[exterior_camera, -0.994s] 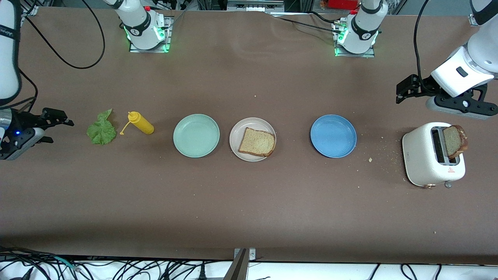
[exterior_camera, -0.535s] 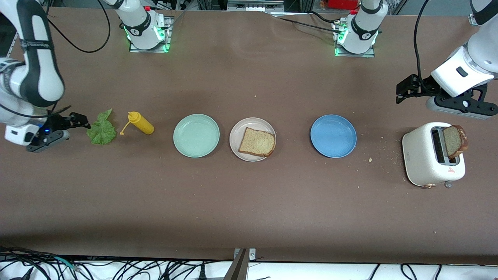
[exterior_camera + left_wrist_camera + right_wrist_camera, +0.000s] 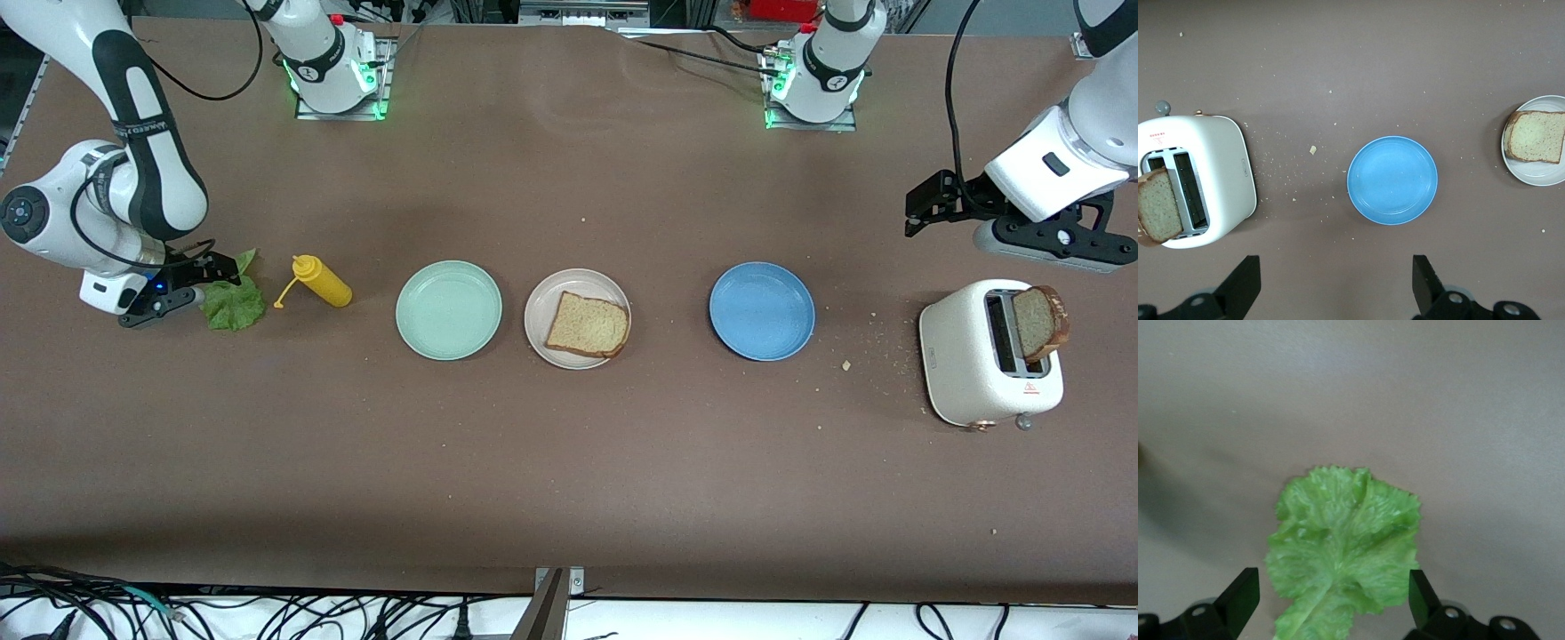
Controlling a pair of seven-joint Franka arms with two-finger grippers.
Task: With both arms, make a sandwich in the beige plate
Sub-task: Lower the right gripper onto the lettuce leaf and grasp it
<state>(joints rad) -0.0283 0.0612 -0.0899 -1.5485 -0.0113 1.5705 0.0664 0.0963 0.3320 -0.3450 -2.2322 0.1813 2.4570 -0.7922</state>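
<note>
One slice of brown toasted bread [image 3: 588, 325] already lies on the round pale beige plate [image 3: 544, 302] in the middle of our table, so from the front view we judge the sandwich started, with its base laid where the rest must stack. That plate sits between a round mint-green plate [image 3: 448, 309] and a round blue plate [image 3: 762, 310], both bare. Our right gripper [image 3: 201, 277] is low at the crinkled green lettuce leaf [image 3: 235, 302] toward the right arm's end of the table, just beside a yellow squeeze bottle lying on its side [image 3: 322, 280]; we read this as lining up for the filling. Our left gripper [image 3: 925, 206] hangs over the table near a white two-slot toaster [image 3: 967, 356], where a second brown slice [image 3: 1037, 322] stands up out of a slot, presumably waiting to become the top. From the left wrist view, we see our left fingers [image 3: 1239, 283] spread wide and holding nothing, with the toaster, the blue plate and the beige plate's bread all below. From the right wrist view, our right fingers [image 3: 1243, 595] also stand fully apart and empty, straddling the stem end of the leaf so that closing should pinch it.
</note>
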